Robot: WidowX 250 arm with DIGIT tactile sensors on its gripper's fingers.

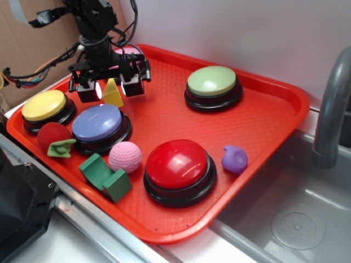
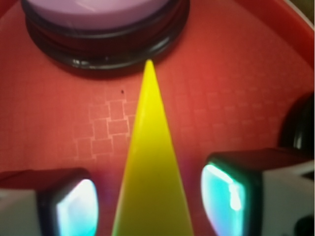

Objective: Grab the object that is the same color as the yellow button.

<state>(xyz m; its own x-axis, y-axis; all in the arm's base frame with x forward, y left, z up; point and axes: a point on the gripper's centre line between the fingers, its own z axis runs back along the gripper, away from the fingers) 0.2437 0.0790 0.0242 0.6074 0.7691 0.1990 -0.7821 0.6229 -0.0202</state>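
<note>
1. The tool is lowered over the back left part of the red tray, its two fingers standing apart.
2. The yellow wedge block stands upright on the tray between those fingers, point upward. The wrist view shows a gap between the block and each pad, so nothing is clamped.
3. The yellow button sits near the tray's left edge, just left of the block.
4. The blue button sits directly in front of the block; a pink button lies just behind it, largely hidden by the arm in the exterior view.
5. The pale green button is at the back right, well apart from the tool.
6. The red button, purple toy, pink ball, green block and dark red fuzzy ball occupy the front of the tray.
7. A grey sink adjoins the tray on the right.
</note>
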